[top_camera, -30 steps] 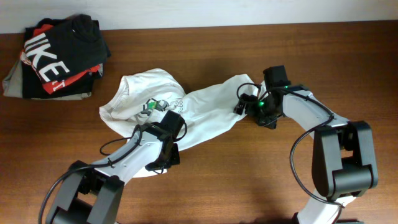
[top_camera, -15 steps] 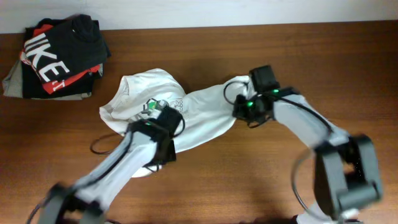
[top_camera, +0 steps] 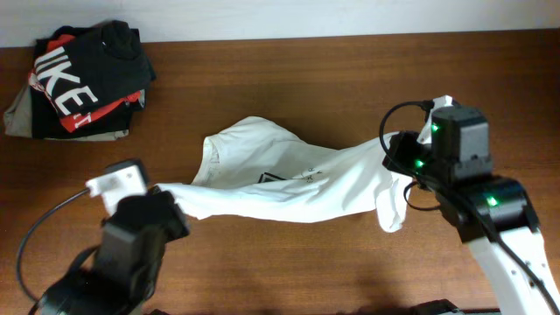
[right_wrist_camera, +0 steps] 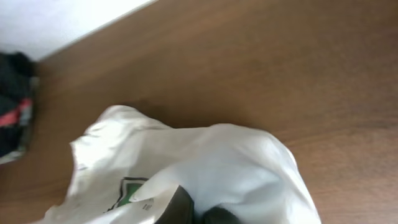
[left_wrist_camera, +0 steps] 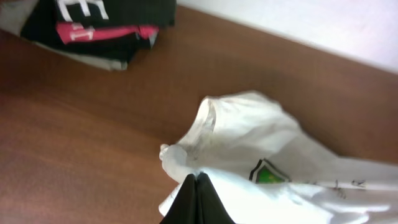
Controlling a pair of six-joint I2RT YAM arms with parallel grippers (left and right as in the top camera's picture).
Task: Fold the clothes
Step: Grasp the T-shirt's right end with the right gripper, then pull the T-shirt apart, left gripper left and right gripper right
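The clothes, a white thin T-shirt [top_camera: 289,184], hang stretched in a band between my two grippers above the wooden table [top_camera: 289,271]. My left gripper [top_camera: 166,194] is shut on the shirt's left end, and in the left wrist view its black fingers [left_wrist_camera: 189,193] pinch the fabric [left_wrist_camera: 249,134] tightly. The small green mark [left_wrist_camera: 268,172] shows just right of them. My right gripper [top_camera: 405,164] is shut on the shirt's right end, with a loose flap [top_camera: 391,210] hanging below it. In the right wrist view the cloth [right_wrist_camera: 211,155] bunches over the fingertips [right_wrist_camera: 180,205].
A stack of folded garments sits at the back left corner, with a black shirt with white letters and red [top_camera: 83,70] on top of grey-olive ones [top_camera: 19,118]. A white wall [left_wrist_camera: 323,25] runs along the table's far edge.
The right gripper has shut on the shirt. Both arms have pulled apart, left toward the back left and right toward the right, drawing the crumpled shirt out into a taut band.
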